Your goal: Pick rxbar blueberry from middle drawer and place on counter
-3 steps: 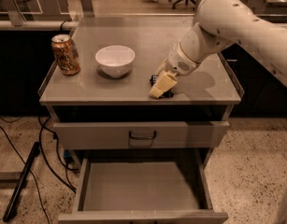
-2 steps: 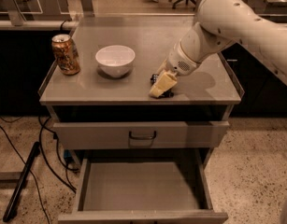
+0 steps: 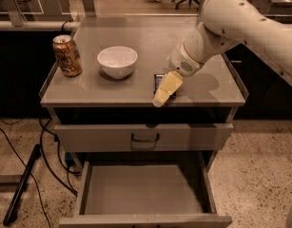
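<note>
The rxbar blueberry (image 3: 158, 81), a small flat black bar, lies on the counter (image 3: 136, 32) near its front edge, right of the middle. My gripper (image 3: 164, 90) hangs from the white arm (image 3: 221, 27) directly over and in front of the bar and hides most of it. I cannot tell whether it touches the bar. The middle drawer (image 3: 141, 191) is pulled out below, and its flat grey floor is bare.
A white bowl (image 3: 117, 61) stands on the counter left of the bar. A gold-brown can (image 3: 67, 55) stands at the left edge. A drawer with a black bow handle (image 3: 145, 137) sits just under the counter. Cables (image 3: 45, 151) lie on the floor at the left.
</note>
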`<state>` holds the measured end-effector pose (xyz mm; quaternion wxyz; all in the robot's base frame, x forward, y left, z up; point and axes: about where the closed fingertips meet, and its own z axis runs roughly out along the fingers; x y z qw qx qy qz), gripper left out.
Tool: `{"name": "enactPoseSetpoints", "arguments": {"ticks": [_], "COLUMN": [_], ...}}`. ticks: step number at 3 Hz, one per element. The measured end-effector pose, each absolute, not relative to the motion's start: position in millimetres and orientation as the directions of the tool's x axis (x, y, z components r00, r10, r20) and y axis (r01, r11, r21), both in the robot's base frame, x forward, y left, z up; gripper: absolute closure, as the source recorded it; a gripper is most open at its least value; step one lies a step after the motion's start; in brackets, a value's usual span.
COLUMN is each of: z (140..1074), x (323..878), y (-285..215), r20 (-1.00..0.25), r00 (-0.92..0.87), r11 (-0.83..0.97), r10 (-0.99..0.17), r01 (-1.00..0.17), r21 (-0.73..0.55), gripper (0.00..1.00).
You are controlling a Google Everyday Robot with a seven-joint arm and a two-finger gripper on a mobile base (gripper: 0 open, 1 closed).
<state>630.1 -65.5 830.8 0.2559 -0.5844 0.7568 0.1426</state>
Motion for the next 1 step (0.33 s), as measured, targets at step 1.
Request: {"name": "enactPoseSetpoints", "arguments": {"ticks": [1], "z": [830.8], "x": [630.1], "y": [-65.5], "r20": [-0.554], "r00": [-0.186], "r11": [0.276], "r10": [-0.812], "r01": [-0.957], "r21": [-0.083], "gripper": [0.0]}}
